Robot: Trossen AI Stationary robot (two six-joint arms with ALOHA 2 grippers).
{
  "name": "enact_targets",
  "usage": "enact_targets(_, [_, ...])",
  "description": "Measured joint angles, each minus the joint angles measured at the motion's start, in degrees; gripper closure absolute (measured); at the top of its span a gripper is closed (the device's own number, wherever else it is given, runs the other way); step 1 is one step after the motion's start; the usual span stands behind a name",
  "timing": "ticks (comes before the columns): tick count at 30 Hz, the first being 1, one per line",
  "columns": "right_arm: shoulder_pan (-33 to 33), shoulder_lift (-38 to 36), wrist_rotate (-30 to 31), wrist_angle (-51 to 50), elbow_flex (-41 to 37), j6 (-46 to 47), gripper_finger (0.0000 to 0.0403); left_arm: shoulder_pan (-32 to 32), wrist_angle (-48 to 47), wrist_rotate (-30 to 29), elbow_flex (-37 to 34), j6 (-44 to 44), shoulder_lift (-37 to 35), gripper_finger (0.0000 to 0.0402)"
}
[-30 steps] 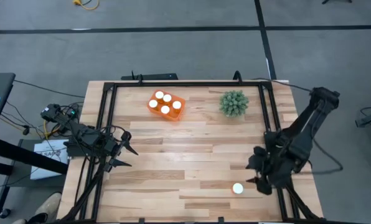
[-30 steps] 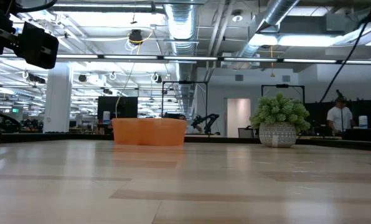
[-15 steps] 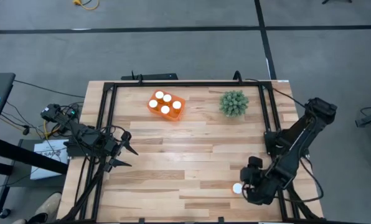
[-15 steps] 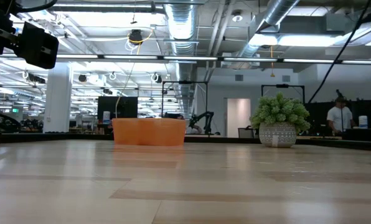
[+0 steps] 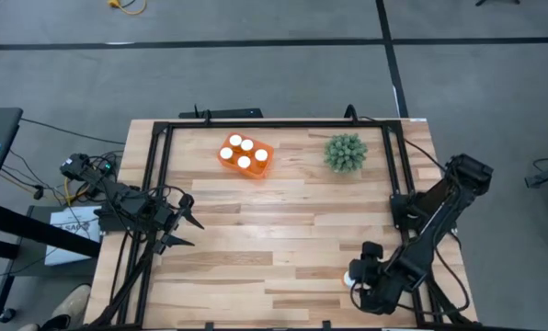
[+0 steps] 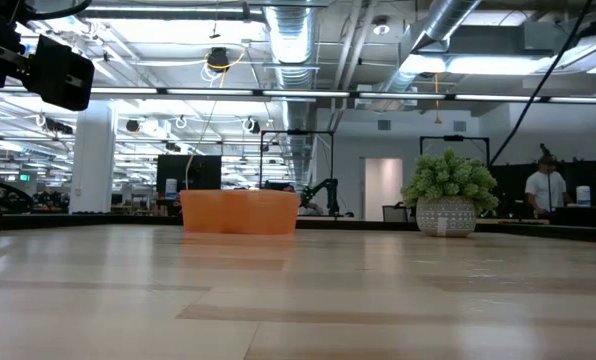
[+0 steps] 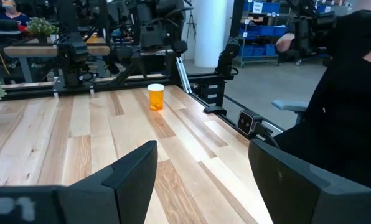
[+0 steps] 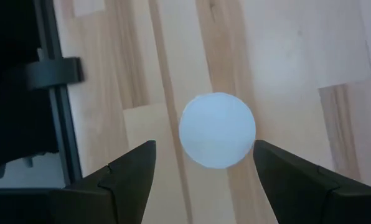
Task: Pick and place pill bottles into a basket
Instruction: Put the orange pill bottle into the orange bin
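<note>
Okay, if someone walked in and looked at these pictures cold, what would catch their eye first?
Probably the bright orange basket near the table's far edge, already packed with five white-capped bottles, beside a spiky green plant. Next, the right pincer, open, poised directly over the one lone bottle at the near right corner. The left pincer waits open at the table's left edge.

The right arm folds lower and swings toward the table's near edge, carrying the right gripper (image 5: 355, 280) from just right of the lone pill bottle (image 5: 349, 275) to a spot over it. That bottle's white cap, in plain sight a second ago, is now partly covered from above by the gripper. In the right wrist view the cap (image 8: 217, 130) sits between the spread fingers (image 8: 131, 175).
</note>
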Motion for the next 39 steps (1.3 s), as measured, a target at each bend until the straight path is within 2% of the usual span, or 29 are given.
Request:
enact_targets(13, [-3.27,3.98,-1.05,0.31,0.05,-4.24,0.0138,0.0,0.0,0.02,0.0,0.01,0.0,0.0159])
enact_targets(21, [-5.31,4.4,-3.83,0.43,0.07,-6.1,0.014,0.0,0.0,0.02,0.02,0.0,0.0,0.0159])
enact_targets(24, [-5.49,4.36,-3.89,0.42,0.07,-6.36,0.0158,0.0,0.0,0.02,0.02,0.0,0.0,0.0159])
enact_targets(28, [-6.48,4.33,-3.91,0.5,0.07,-7.46,0.0203,0.0,-0.02,0.0,0.01,0.0,0.0,0.0159])
enact_targets(34, [-10.59,4.29,-3.61,0.57,0.07,-13.02,0.021,0.0,-0.01,0.01,0.02,0.0,0.0,0.0159])
enact_targets(39, [-16.79,4.29,-3.43,1.39,0.05,-21.62,0.0189,0.0,0.0,0.01,0.01,0.0,0.0,0.0159])
